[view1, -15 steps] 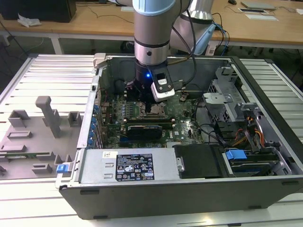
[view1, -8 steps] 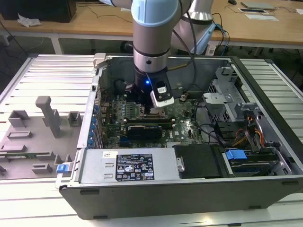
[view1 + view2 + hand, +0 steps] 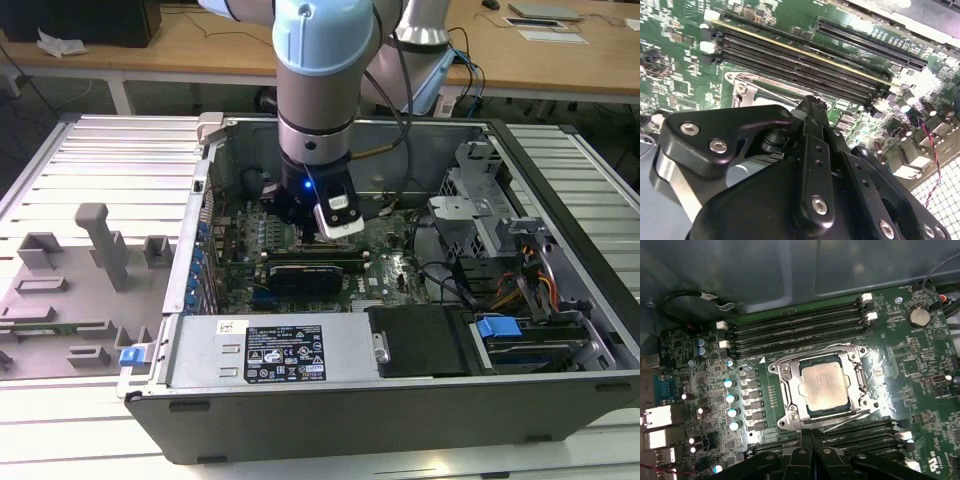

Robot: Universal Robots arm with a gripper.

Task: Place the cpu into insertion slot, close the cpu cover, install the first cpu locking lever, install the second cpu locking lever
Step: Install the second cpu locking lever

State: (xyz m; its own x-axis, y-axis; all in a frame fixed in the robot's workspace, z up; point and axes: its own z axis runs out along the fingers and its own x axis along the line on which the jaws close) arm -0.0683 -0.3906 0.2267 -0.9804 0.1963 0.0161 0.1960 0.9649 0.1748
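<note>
In the first wrist view the cpu point(image 3: 824, 386) lies flat in the insertion slot point(image 3: 861, 399), its pale metal face up. The silver cpu cover point(image 3: 788, 390) lies down around it as a frame. A thin wire lever point(image 3: 845, 419) runs along the socket edge nearest my fingers; I cannot tell whether it is latched. My gripper point(image 3: 812, 440) sits just off that edge with its black fingers together and nothing visible between them. In the second wrist view the gripper point(image 3: 812, 105) hides most of the socket, whose corner point(image 3: 746, 84) shows. In the exterior view the gripper point(image 3: 298, 232) hangs inside the open computer case.
Long black memory slots point(image 3: 795, 322) flank the socket on both sides. A row of capacitors point(image 3: 731, 397) and a coin battery point(image 3: 918, 316) stand on the board. In the exterior view, a drive cage point(image 3: 480, 210), power supply point(image 3: 270, 350) and grey fixture tray point(image 3: 90, 270) surround the work area.
</note>
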